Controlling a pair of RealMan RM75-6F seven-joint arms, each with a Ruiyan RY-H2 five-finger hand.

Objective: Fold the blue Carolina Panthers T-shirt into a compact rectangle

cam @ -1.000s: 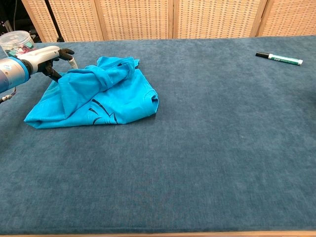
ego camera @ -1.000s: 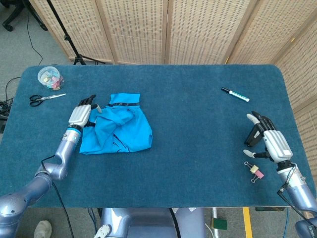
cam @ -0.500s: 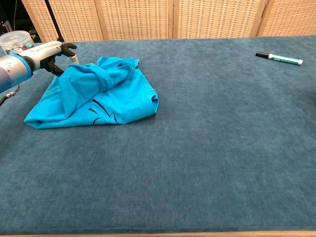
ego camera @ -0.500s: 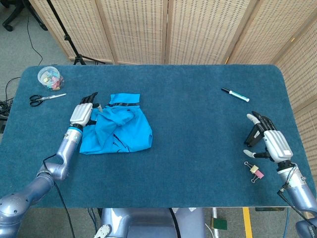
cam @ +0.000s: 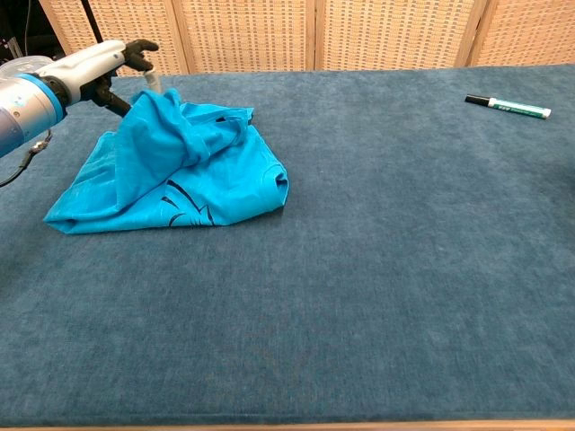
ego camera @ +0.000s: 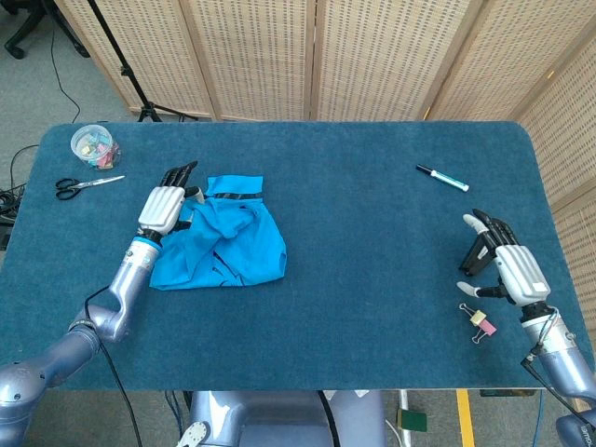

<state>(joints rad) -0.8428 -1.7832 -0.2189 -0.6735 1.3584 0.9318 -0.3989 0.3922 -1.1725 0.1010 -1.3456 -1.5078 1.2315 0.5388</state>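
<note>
Since a second ago, lifted higher: left hand [ego camera: 164,207], pinching a fold of the crumpled bright blue T-shirt [ego camera: 228,247] and pulling that corner up off the dark blue carpet-topped table [ego camera: 354,279]. Rest of shirt lying bunched on the table's left part, with black print showing. Right hand [ego camera: 503,265] unmoved near the right edge, fingers apart, holding nothing, just beside a small pink binder clip [ego camera: 480,323]. Farther back, a white marker pen with black cap [ego camera: 442,178]. Far left, black-handled scissors [ego camera: 86,184] and a clear round tub [ego camera: 95,146].
</note>
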